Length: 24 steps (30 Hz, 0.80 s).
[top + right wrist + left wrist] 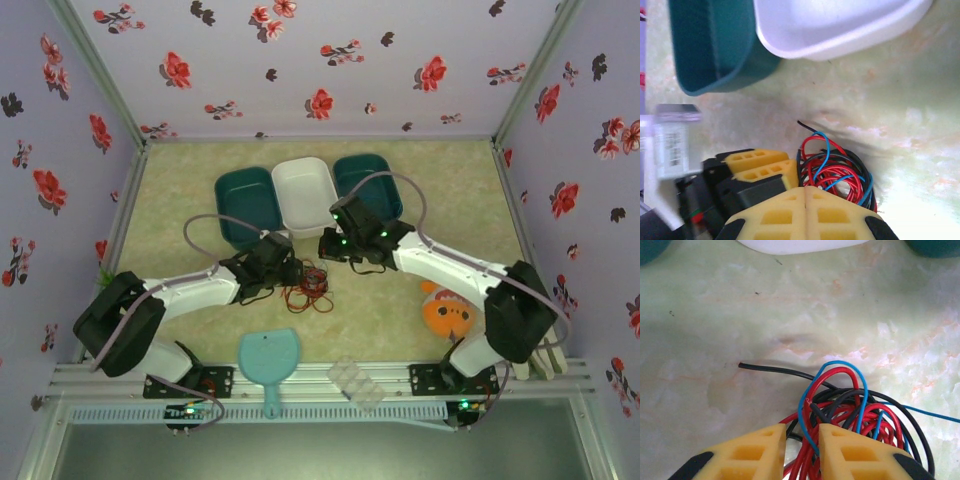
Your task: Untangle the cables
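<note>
The cables (pixel 312 288) lie in one red, black and blue tangle on the table in front of the trays. My left gripper (pixel 290 268) sits at the tangle's left side. In the left wrist view its yellow fingers (pixel 760 450) stand narrowly open, with red and blue strands of the tangle (pixel 860 415) running through the gap untouched by the pads. A loose black end (pixel 742 365) points left. My right gripper (pixel 335 245) hovers just behind the tangle. Its jaws (pixel 805 188) are pressed together with no strand seen between them, and the cables (pixel 840 172) lie just past its tips.
Behind the tangle stand a teal tray (pixel 247 200), a white tray (pixel 305 192) and another teal tray (pixel 366 182). Near the front edge lie a light-blue paddle (pixel 270 358) and a clear plastic insert (pixel 357 381). An orange plush toy (pixel 447 312) sits at the right.
</note>
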Tool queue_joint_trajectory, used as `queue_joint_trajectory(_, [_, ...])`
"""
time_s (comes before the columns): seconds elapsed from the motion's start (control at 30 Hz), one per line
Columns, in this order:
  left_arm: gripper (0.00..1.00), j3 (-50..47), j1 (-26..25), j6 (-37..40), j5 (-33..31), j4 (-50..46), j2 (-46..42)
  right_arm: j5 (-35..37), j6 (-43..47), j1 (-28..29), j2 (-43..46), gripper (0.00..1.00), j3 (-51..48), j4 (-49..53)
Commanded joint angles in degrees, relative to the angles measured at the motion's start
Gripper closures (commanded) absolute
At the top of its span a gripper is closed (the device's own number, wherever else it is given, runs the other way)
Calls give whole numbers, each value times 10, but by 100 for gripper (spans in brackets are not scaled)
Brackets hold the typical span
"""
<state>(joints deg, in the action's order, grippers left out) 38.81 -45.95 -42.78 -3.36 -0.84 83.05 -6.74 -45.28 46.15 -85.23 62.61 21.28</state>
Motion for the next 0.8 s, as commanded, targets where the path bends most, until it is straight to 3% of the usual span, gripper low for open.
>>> queue_joint_trajectory(0.0, [76, -9, 4, -7, 2, -1, 4, 50, 46, 5, 39, 100, -1, 20])
queue_joint_trajectory(0.47, [80, -25, 3, -19, -3, -5, 3, 112, 151, 5, 137, 100, 56, 59])
queue_joint_trajectory(0.77, [100, -34, 4, -21, -8, -10, 5, 136, 204, 4, 165, 100, 129, 109])
